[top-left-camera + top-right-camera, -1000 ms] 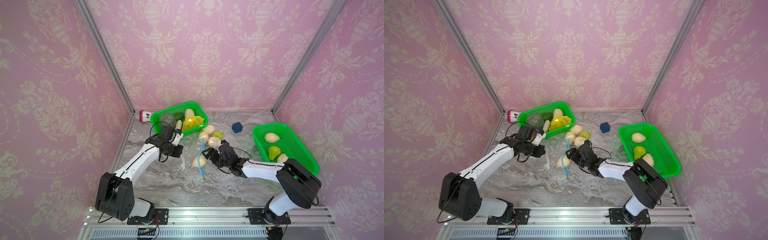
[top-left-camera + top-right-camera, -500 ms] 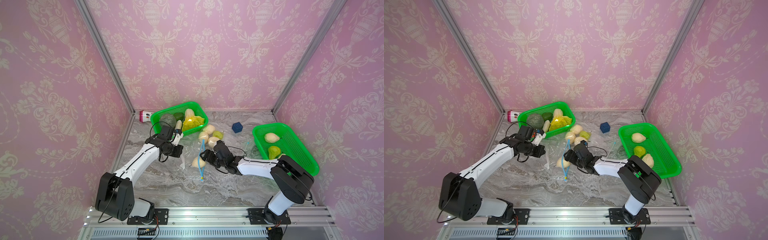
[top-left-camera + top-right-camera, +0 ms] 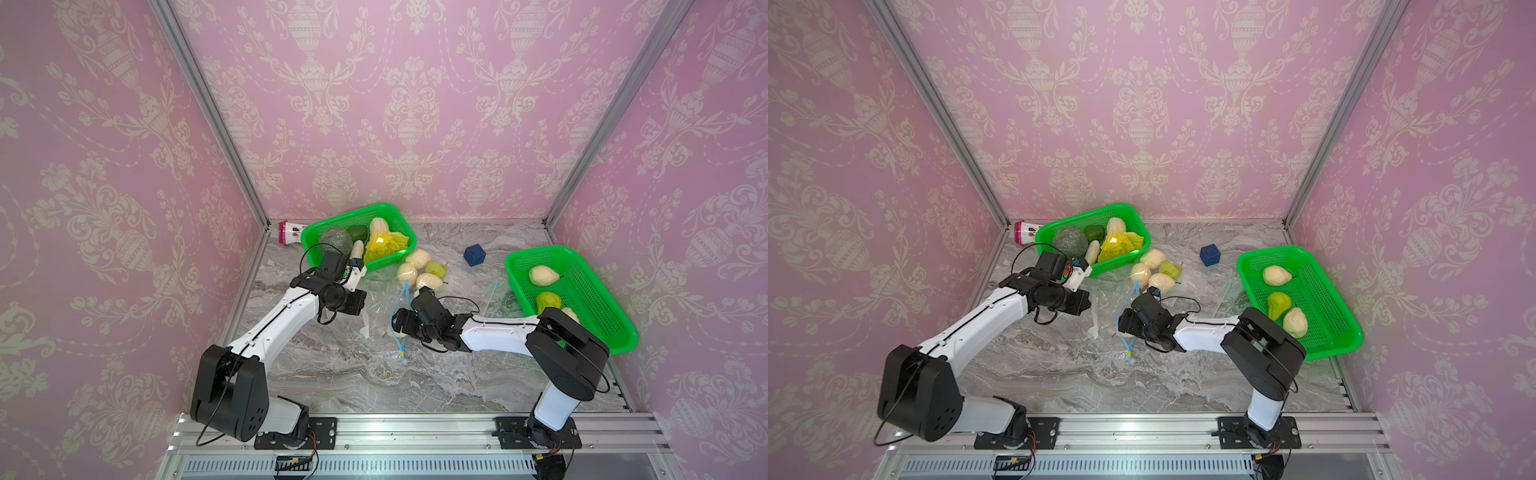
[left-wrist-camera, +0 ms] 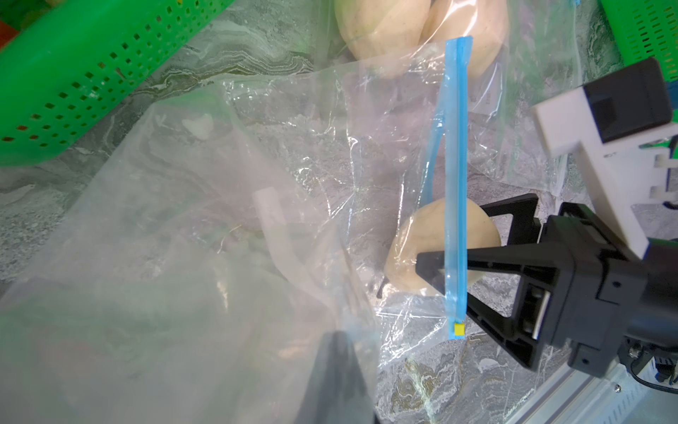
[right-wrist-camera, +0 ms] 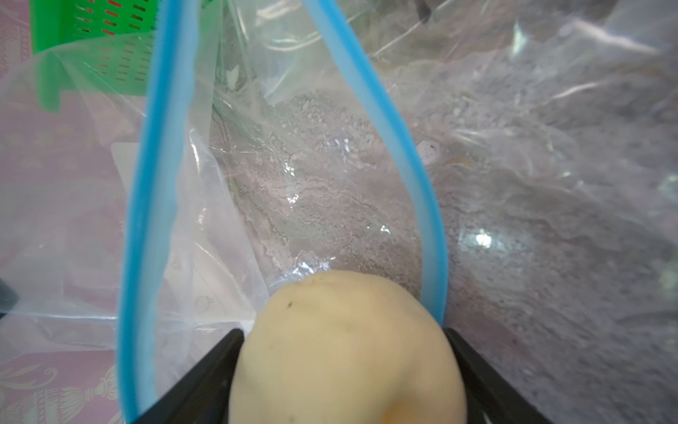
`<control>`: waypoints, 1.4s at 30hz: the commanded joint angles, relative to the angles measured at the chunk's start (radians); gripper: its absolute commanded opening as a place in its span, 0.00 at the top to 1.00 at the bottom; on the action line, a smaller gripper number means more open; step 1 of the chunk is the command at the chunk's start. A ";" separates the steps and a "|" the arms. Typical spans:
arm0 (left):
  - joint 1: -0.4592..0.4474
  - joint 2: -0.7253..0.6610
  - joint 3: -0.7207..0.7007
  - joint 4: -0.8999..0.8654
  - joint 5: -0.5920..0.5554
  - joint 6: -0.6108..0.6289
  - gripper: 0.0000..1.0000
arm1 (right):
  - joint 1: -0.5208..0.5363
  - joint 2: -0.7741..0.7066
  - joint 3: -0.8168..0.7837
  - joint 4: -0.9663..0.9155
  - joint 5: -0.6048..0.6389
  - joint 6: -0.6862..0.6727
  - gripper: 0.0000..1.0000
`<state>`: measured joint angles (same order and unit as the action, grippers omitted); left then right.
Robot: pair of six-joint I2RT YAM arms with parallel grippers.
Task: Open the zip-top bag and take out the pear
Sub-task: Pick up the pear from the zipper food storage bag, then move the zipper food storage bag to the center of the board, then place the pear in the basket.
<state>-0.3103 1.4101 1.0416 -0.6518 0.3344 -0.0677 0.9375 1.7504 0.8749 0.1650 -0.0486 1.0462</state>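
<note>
Pear (image 5: pixel 345 359) sits in the open mouth of the bag (image 4: pixel 293 165), straddled by the spread right hand (image 4: pixel 453 235), while the left hand (image 3: pixel 360 305), pressed together, pinches the film, so removal is beginning and next needs a gentle squeeze and straight withdrawal.

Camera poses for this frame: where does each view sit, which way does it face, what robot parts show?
Top views: stereo pair high at the front, looking down on the table toward the back wall; left arm and right arm whole.
Left wrist: over the zip-top bag, facing the right arm; left fingers blurred behind film.
Right wrist: low, looking into the bag mouth; right fingers flank the pear.
Shared: both wrists show pear and blue zip.
</note>
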 commanded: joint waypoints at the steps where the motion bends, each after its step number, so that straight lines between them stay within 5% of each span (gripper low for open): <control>1: 0.005 0.001 -0.013 -0.012 0.003 0.023 0.97 | 0.001 0.010 0.034 -0.062 0.046 -0.054 0.18; 14: 0.006 0.004 -0.020 -0.018 -0.044 0.026 1.00 | -0.195 -0.366 -0.096 -0.232 0.098 -0.175 0.34; 22: 0.006 0.004 -0.020 -0.018 -0.052 0.029 1.00 | -0.648 -0.597 -0.087 -0.354 -0.001 -0.382 0.34; 31: 0.006 -0.006 -0.025 -0.011 -0.050 0.034 1.00 | -1.230 -0.558 -0.087 -0.210 -0.270 -0.449 0.35; 42: 0.006 -0.001 -0.028 -0.011 -0.049 0.038 1.00 | -1.488 -0.407 -0.087 -0.126 -0.245 -0.443 0.34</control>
<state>-0.3103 1.4101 1.0248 -0.6510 0.3038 -0.0601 -0.5293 1.3262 0.7860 -0.0078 -0.2943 0.6197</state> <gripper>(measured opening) 0.042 0.746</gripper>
